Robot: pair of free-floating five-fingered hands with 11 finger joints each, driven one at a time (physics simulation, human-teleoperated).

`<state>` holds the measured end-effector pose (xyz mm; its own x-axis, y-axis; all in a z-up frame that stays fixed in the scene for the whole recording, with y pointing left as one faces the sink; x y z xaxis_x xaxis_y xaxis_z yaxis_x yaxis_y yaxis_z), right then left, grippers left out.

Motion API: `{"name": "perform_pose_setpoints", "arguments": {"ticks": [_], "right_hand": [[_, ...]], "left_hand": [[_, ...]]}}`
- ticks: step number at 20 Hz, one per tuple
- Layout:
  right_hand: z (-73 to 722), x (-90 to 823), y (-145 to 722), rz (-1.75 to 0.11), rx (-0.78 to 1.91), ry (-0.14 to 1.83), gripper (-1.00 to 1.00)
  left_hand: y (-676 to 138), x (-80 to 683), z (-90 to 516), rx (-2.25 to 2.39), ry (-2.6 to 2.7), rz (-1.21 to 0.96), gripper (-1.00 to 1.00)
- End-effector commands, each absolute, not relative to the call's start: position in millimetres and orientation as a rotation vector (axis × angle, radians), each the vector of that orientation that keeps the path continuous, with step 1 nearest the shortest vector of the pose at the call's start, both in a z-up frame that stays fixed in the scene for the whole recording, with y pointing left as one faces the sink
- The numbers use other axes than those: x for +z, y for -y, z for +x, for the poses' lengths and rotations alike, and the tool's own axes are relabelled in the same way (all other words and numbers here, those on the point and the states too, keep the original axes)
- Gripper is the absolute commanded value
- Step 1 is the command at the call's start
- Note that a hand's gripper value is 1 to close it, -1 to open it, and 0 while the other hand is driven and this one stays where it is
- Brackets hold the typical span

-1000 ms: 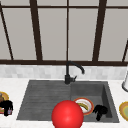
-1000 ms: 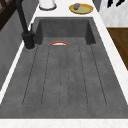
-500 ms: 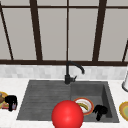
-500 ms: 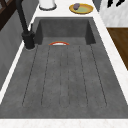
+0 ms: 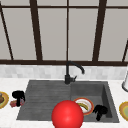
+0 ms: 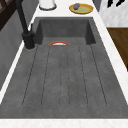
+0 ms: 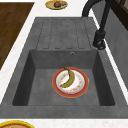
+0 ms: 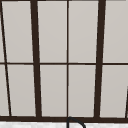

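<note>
The dark sink [image 5: 45, 100] sits in the white worktop [image 5: 7, 117], its basin holding a red-rimmed plate [image 7: 70, 82] with a banana [image 7: 68, 78] (a red ball [image 5: 67, 115] stands before it). The right hand [image 5: 100, 110] hangs just beside the plate, fingers curled downward on nothing. The left hand [image 5: 18, 96] hovers at the sink's left edge, fingers curled round a small red thing [image 5: 15, 103].
</note>
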<state>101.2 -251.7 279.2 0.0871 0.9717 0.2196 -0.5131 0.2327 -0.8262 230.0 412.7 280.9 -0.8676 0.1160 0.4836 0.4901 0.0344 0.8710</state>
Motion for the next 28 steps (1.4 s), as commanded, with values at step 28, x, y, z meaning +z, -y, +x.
{"name": "perform_pose_setpoints", "arguments": {"ticks": [28], "right_hand": [[101,279,252,-0.651,1.23,0.889,0.0]], "left_hand": [[-183,375,229,-1.946,2.07,-0.614,1.0]]}}
